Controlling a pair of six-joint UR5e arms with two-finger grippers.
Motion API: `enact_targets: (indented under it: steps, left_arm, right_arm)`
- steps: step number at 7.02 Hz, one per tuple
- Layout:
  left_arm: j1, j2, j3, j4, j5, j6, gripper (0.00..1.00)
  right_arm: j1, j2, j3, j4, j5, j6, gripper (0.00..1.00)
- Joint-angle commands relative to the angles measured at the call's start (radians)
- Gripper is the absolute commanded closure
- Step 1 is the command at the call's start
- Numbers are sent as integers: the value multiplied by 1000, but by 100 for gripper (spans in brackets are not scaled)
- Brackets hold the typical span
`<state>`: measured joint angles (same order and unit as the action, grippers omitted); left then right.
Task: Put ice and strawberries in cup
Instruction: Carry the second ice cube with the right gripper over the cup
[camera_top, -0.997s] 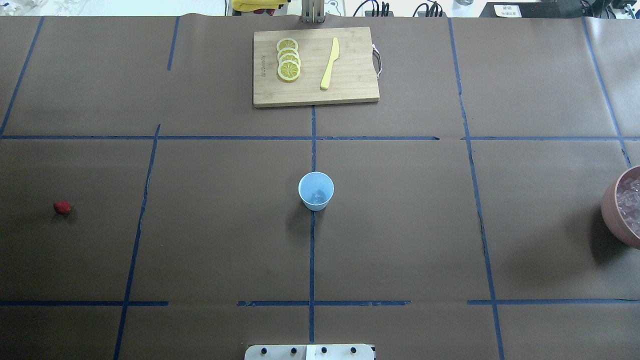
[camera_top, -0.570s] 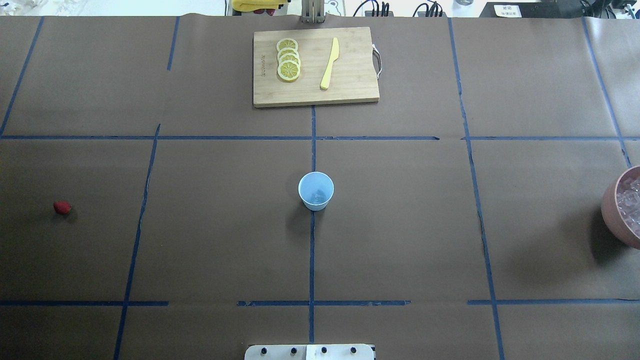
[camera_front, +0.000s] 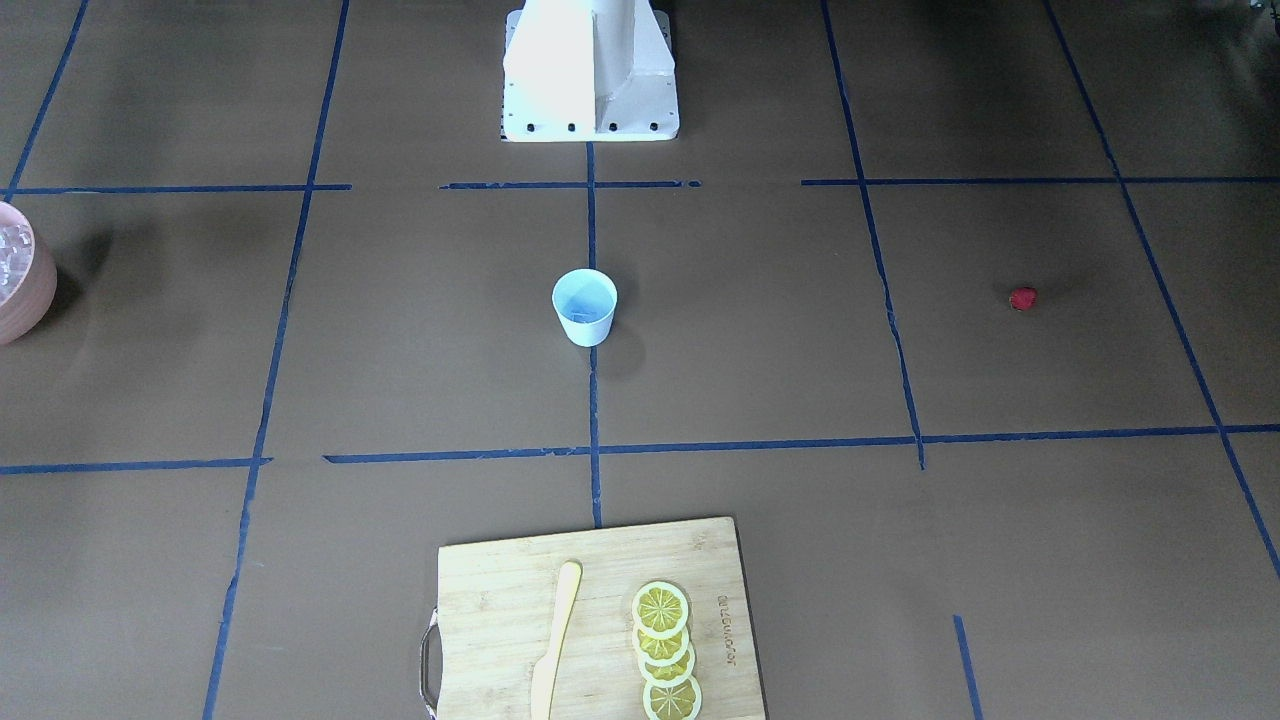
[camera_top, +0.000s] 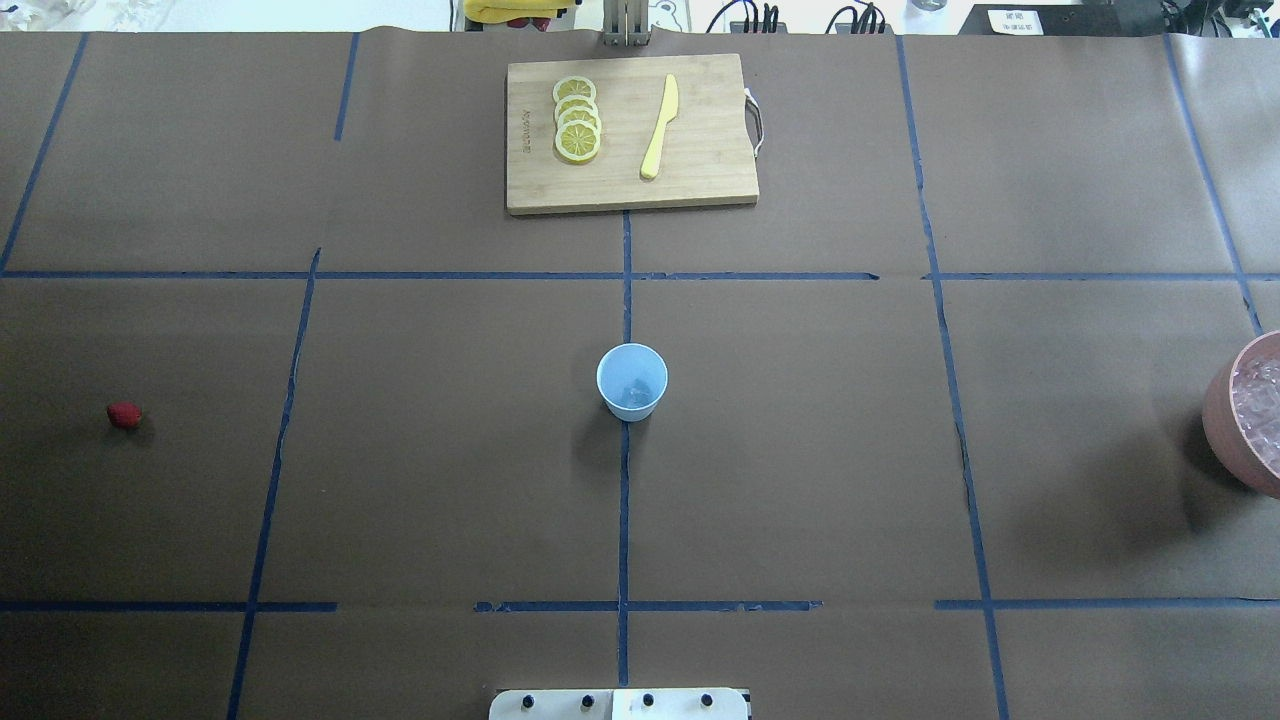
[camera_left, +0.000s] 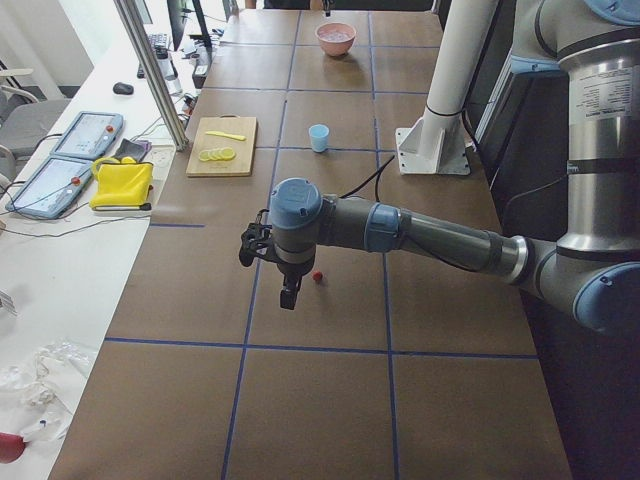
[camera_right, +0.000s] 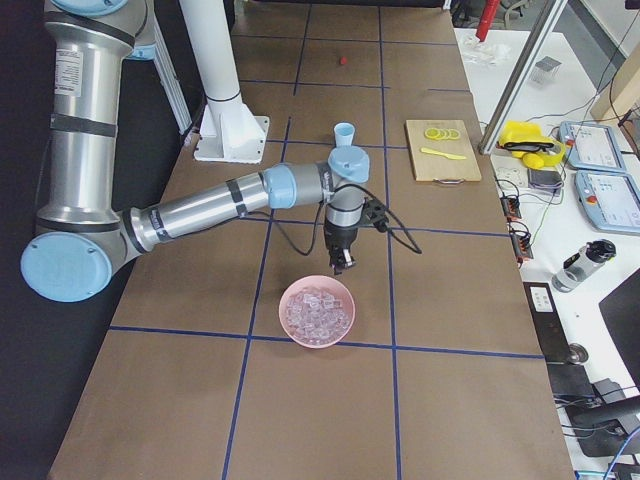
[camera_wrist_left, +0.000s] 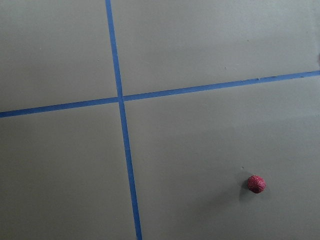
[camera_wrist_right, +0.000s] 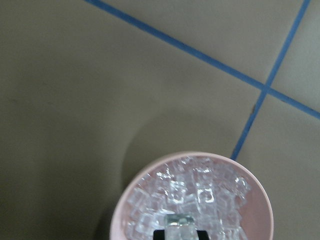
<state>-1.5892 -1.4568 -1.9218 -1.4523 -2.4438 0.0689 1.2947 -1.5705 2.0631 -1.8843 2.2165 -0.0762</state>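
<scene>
The pale blue cup (camera_top: 632, 381) stands upright at the table's middle and also shows in the front view (camera_front: 585, 307). The red strawberry (camera_top: 124, 415) lies alone on the far left; in the left wrist view the strawberry (camera_wrist_left: 256, 183) is at lower right. The ice (camera_wrist_right: 200, 187) fills a pink bowl (camera_top: 1222, 415) at the right edge. My right gripper (camera_wrist_right: 180, 234) hovers over the bowl, shut on one ice cube (camera_wrist_right: 180, 221). My left gripper (camera_left: 289, 295) hangs just beside the strawberry (camera_left: 317, 276); I cannot tell whether it is open or shut.
A wooden cutting board (camera_top: 632, 133) with lemon slices (camera_top: 577, 119) and a yellow knife (camera_top: 660, 127) lies at the table's far middle. Blue tape lines cross the brown table cover. The robot base plate (camera_top: 620, 704) is at the near edge.
The shadow beside the pink bowl has shifted a little in the overhead view. The cup, the strawberry and the board have not moved.
</scene>
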Motion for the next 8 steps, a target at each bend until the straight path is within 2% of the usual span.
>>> enact_targets:
  steps: [1, 3, 4, 6, 8]
  left_arm:
    - [0, 4, 0, 1, -1, 0, 0]
    - [0, 6, 0, 1, -1, 0, 0]
    - [0, 6, 0, 1, 0, -1, 0]
    - [0, 6, 1, 1, 0, -1, 0]
    - [0, 6, 1, 1, 0, -1, 0]
  right_arm:
    - [-65, 250, 6, -116, 106, 243, 100]
    - [-272, 447, -12, -107, 94, 634, 100]
    - [-363, 540, -42, -98, 54, 803, 100]
    - [-554, 695, -95, -84, -90, 1061, 100]
    - [-720, 846, -266, 52, -246, 1270, 100]
